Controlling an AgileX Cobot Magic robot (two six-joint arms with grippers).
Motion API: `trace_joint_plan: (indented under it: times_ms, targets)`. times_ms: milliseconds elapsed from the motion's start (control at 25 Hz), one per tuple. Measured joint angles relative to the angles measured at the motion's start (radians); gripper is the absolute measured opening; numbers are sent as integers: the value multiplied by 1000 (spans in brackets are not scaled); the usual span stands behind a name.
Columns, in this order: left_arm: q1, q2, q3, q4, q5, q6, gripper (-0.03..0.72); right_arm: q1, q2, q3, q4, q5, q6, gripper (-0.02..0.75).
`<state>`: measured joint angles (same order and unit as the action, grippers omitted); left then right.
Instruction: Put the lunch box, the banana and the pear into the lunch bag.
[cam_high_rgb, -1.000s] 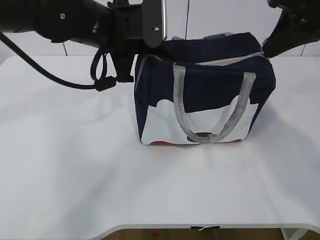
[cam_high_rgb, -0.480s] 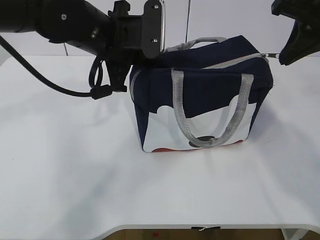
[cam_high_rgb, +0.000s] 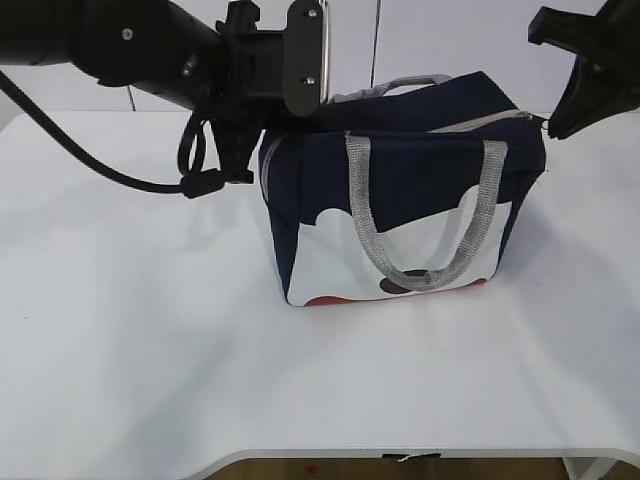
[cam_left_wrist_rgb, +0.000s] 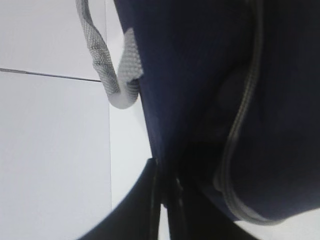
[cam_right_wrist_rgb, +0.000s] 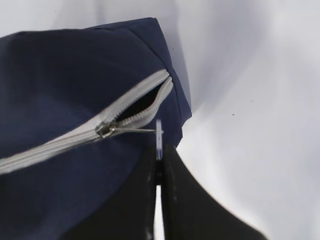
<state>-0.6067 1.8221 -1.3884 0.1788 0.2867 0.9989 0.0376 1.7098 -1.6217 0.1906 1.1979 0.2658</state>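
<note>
While the front edge of the white tabletop lies bare, the lunch bag stands upright behind its middle, toward the right half, its white-marked side and one drooping grey handle turned to the front edge. Nearest on that face, the red and dark marks sit at the bag's base.

Farther back, the top of the bag carries a grey zipper. Its slider sits close to the right end, and only a short slit beyond it gapes; most of the run is closed. The right gripper has its jaws pressed together on the thin ring pull, which stands out from the slider toward the tabletop's right edge. The left gripper, at the bag's left end, has its jaws pressed shut on a fold of navy fabric, with the rear handle hanging just beside it.

Step in hand, as judged: working the zipper with the bag braced at both ends; whether to close the last gap or to open the run cannot be told. The next move calls for a steady pull along the zipper line while the left jaws hold the fabric taut.

Contents: the interior is hidden. Lunch box, banana and pear appear nowhere on the tabletop; they may be inside.
</note>
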Motion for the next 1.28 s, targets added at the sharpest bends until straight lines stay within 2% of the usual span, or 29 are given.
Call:
trace_joint_plan:
  times_ms: [400,840,1280]
  targets:
    - [0,0,0,0,-2,0,-5,-41,52,-145,34,41,14,6]
    - [0,0,0,0,-4,0,-5,-57,116,-171,62,46,15,6]
    - [0,0,0,0,-6,0,-5,-122,154,-193,117,48,9,6]
